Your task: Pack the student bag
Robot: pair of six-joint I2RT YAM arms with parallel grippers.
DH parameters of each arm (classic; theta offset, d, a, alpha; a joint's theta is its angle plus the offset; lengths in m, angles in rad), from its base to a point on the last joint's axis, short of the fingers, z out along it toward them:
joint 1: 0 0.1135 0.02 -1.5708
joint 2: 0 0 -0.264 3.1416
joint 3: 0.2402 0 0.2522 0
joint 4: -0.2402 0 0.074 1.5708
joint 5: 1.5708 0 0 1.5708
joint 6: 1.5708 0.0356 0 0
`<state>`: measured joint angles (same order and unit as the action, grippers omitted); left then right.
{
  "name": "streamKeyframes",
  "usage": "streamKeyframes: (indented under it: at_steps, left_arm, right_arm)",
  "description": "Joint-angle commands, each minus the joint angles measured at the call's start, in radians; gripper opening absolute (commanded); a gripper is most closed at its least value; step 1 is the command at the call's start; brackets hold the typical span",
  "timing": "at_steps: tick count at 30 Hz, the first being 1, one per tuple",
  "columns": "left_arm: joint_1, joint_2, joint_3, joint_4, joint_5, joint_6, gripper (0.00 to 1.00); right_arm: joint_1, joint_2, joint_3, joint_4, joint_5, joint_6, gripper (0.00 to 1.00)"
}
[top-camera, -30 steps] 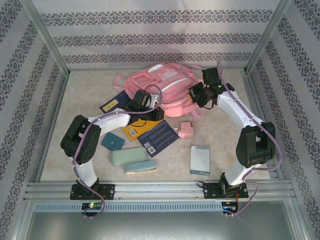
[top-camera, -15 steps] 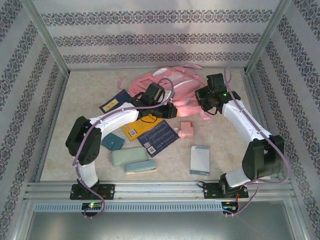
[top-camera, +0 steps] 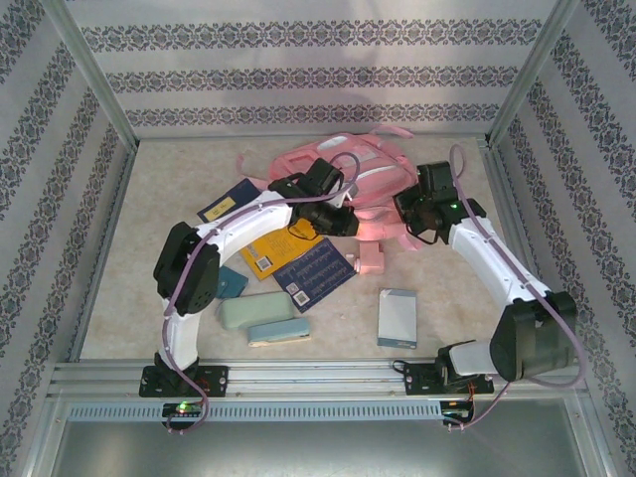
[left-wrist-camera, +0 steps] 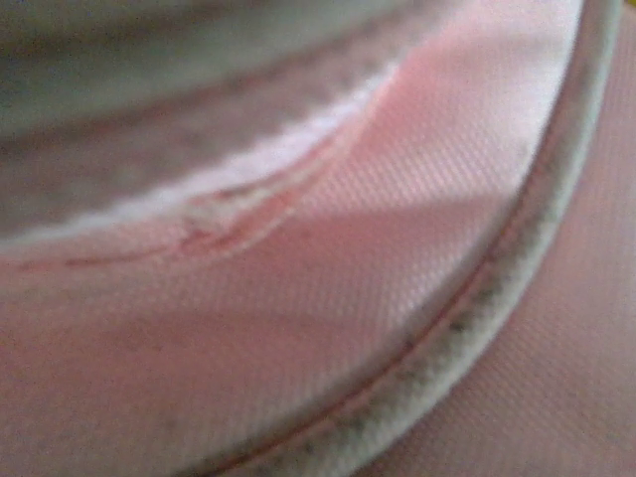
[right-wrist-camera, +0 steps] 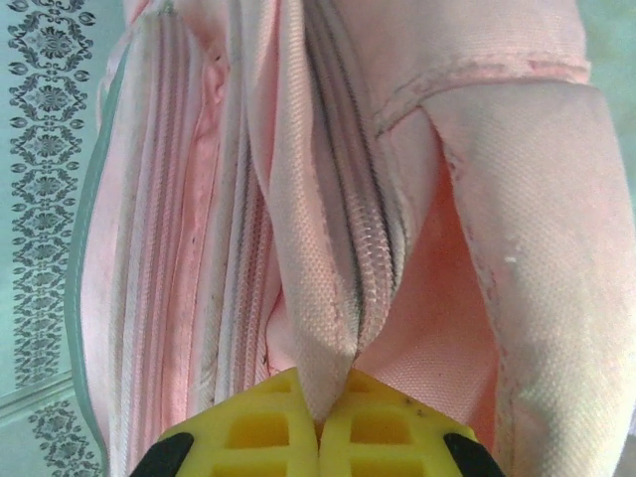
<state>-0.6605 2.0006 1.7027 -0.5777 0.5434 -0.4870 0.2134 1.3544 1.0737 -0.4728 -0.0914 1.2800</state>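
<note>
Pink fabric dominates the upper centre of the overhead view, where the student bag (top-camera: 363,171) lies on the pale table (top-camera: 169,179) near the back wall, straps trailing off to its upper left and upper right. The left arm sweeps up from the lower left and its left gripper (top-camera: 343,221) sits right at the bag's near edge. Its wrist view is pressed so close to blurred pink cloth and a pale piping cord (left-wrist-camera: 477,318) that there is no telling whether those fingers are spread or closed. Over on the right, the right gripper (right-wrist-camera: 318,417) is plain to see, its yellow pads (right-wrist-camera: 258,432) squeezed together on a fold of pink fabric (right-wrist-camera: 308,298) just beside a zipper line (right-wrist-camera: 373,268), low in the centre of that frame. In the overhead view it meets the bag's right side. Below the bag, other items are scattered on the table. A navy booklet (top-camera: 227,204) lies at centre left, with a yellow booklet (top-camera: 270,253) and a dark blue notebook (top-camera: 316,273) under the left arm. Lower left are a teal pouch (top-camera: 229,283), a pale green pencil case (top-camera: 253,310) and a second pale case (top-camera: 278,333) just below it. A small pink item (top-camera: 371,258) sits near the middle, and a grey-blue notebook (top-camera: 397,318) lies lower right, well apart from the bag.
</note>
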Motion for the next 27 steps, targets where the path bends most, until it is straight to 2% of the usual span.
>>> streamKeyframes:
  at_steps: [1,5,10,18,22,27]
  left_arm:
    - [0.06,0.028,0.089,0.006,-0.031,0.021,0.06]
    - [0.082,0.029,0.089,0.021,-0.01,0.008,0.06]
    - [0.066,-0.01,-0.012,0.09,0.053,-0.036,0.07]
    - [0.014,-0.033,-0.009,0.019,0.082,0.011,0.12]
    - [0.007,-0.03,0.023,0.008,0.114,0.007,0.14]
    - [-0.013,-0.038,0.044,-0.023,0.124,0.027,0.17]
  right_arm:
    - [0.033,-0.052,-0.039,-0.025,0.019,-0.037,0.0]
    - [0.072,-0.057,-0.055,-0.028,0.039,-0.005,0.0]
    - [0.095,-0.008,-0.031,-0.009,0.061,0.052,0.0]
    - [0.11,0.095,0.066,-0.034,0.099,0.053,0.0]
    - [0.11,0.137,0.098,-0.04,0.088,0.009,0.0]
    - [0.11,0.191,0.177,-0.105,0.085,-0.125,0.0]
